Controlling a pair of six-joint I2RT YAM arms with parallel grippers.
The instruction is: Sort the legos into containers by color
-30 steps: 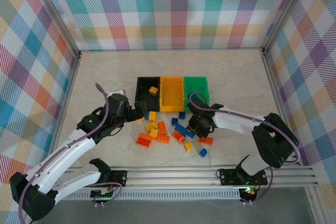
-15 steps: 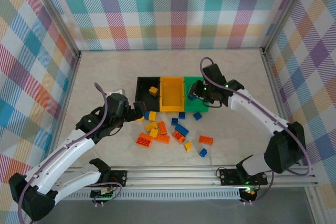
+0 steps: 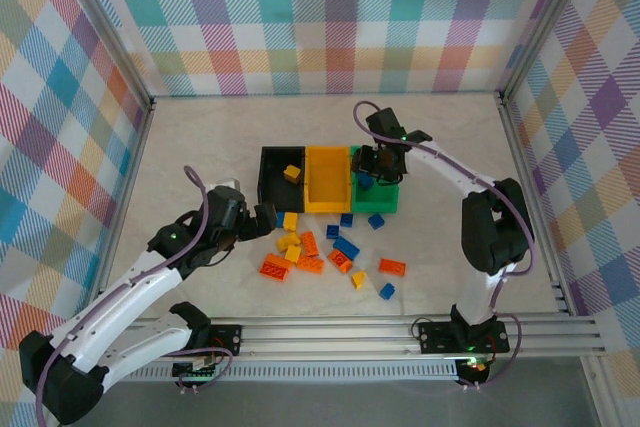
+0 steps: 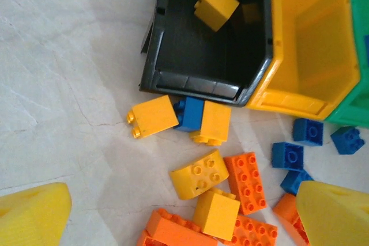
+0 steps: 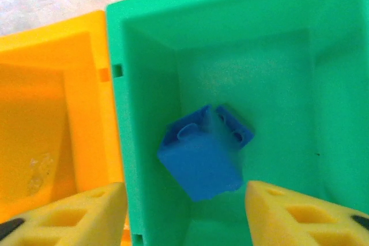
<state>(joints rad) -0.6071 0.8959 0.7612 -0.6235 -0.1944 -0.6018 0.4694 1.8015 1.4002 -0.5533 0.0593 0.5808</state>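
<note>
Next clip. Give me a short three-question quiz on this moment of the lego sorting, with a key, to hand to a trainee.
1. True or false: a yellow brick lies inside the black bin.
2. Over which does the right gripper hang? A. the black bin B. the green bin C. neither
3. What colour is the brick seen between the right gripper's fingers, in the green bin?
Key: 1 true; 2 B; 3 blue.
</note>
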